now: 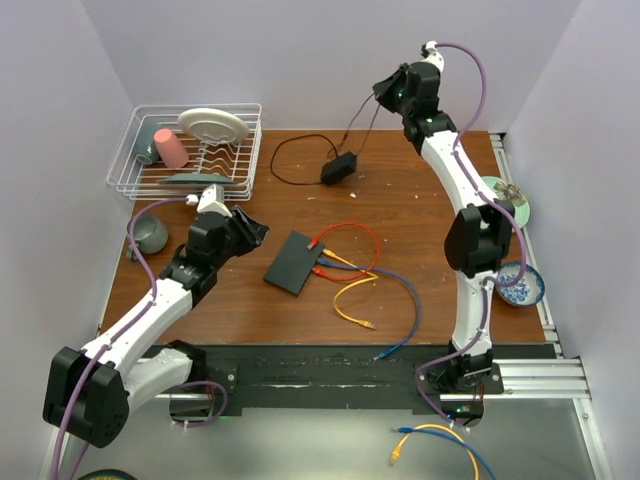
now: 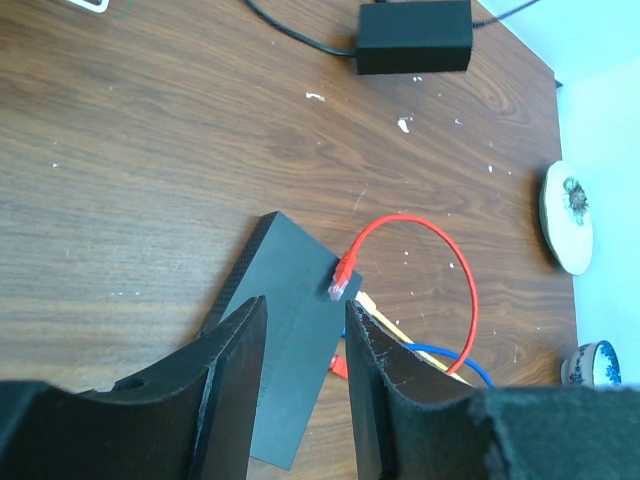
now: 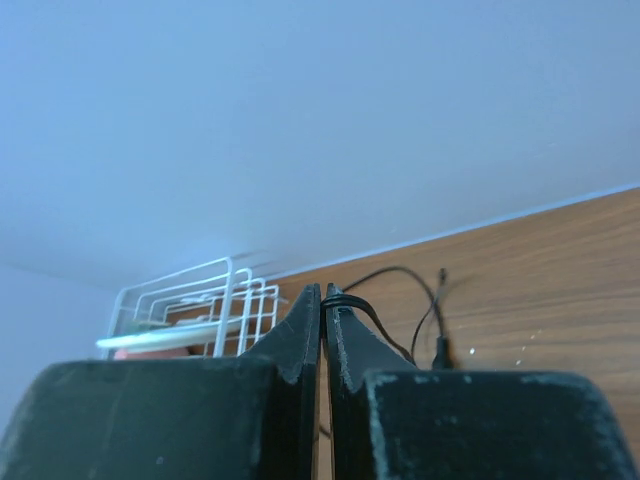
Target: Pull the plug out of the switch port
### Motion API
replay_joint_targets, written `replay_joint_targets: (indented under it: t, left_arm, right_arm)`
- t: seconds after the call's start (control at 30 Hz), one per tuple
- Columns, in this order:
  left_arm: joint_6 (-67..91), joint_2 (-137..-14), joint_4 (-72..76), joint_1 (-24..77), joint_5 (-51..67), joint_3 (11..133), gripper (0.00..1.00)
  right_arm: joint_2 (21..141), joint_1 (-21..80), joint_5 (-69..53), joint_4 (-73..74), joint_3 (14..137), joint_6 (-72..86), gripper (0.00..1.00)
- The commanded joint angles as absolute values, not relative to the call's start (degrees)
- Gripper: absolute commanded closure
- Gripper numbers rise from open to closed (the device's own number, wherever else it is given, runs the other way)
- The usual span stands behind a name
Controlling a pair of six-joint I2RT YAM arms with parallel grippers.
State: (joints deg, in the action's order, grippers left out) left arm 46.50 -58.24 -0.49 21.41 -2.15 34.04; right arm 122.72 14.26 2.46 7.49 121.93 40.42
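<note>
The flat black switch box (image 1: pixel 293 263) lies mid-table, its port edge (image 1: pixel 320 257) facing right with red plugs (image 1: pixel 317 244), a yellow cable (image 1: pixel 355 305) and a blue cable (image 1: pixel 400 295) at it. In the left wrist view a red plug (image 2: pixel 343 277) rests at the box's (image 2: pixel 300 340) far corner, and a second red plug (image 2: pixel 338 365) shows at the edge. My left gripper (image 1: pixel 250 232) (image 2: pixel 305 308) hangs open well above the table, behind and left of the box. My right gripper (image 1: pixel 385 92) (image 3: pixel 322 292) is raised at the back, shut on the thin black cord (image 3: pixel 350 303) of the adapter (image 1: pixel 338 168).
A white dish rack (image 1: pixel 130 170) with a plate and a pink cup stands back left, with a grey bowl (image 1: pixel 148 233) in front of it. A plate (image 1: pixel 508 190) and a blue patterned bowl (image 1: pixel 522 283) sit along the right edge. The red cable loops (image 1: pixel 360 235) right of the box.
</note>
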Motion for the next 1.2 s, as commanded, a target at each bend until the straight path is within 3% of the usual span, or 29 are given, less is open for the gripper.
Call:
replay_joint_targets:
  t: [0.0,0.17,0.2,0.23,0.27,0.3,0.37,0.47,0.83,0.9,0.93,1.17]
  left_arm:
    - [47.1,-58.8,2.2,21.5,-2.3,33.4,0.58]
    - [47.3,-60.0,3.1,21.5,-1.9,33.0,0.58]
    - [47.2,-60.5,3.1,21.5,-1.9,33.0,0.58]
    - [47.1,-60.7,3.2,21.5,-1.8,33.1,0.59]
    - [47.1,-61.0,3.2,21.5,-1.7,33.1,0.59]
    - [46.9,-61.2,3.2,21.5,-1.6,33.2,0.59]
    - [46.9,-61.3,3.6,21.5,-1.4,32.9,0.59]
    - [46.9,-61.3,4.0,21.5,-1.5,32.8,0.59]
    - [45.9,-61.1,0.5,21.5,-1.6,36.6,0.59]
    - [45.1,-63.1,-2.0,21.5,-1.1,38.5,0.58]
    - [44.5,-63.7,-3.5,21.5,-0.6,39.1,0.58]
    - [42.0,-66.1,-6.6,21.6,-1.0,41.4,0.56]
  right_arm:
    - [130.2,13.5,3.7,10.9,131.2,41.9,1.00]
    - [139.0,11.9,3.5,10.7,133.9,43.8,1.00]
    - [140.3,11.3,3.2,12.4,136.0,44.0,0.94]
    - [141.7,10.9,1.9,13.4,137.4,43.8,0.81]
    - [143.3,10.7,1.2,14.3,138.9,43.5,0.55]
    - [143.1,10.6,1.0,14.8,138.3,43.2,0.46]
    - [137.9,10.7,1.1,8.2,129.8,42.5,0.31]
    - [129.2,10.8,0.5,0.3,117.8,43.3,0.22]
    - [105.4,18.5,5.1,-0.4,102.1,37.6,0.13]
    - [102.0,22.4,8.2,-0.2,97.0,35.9,0.09]
    - [98.5,23.8,9.2,-0.2,94.9,34.5,0.01]
    - [83.0,32.1,15.7,0.3,71.0,30.6,0.01]
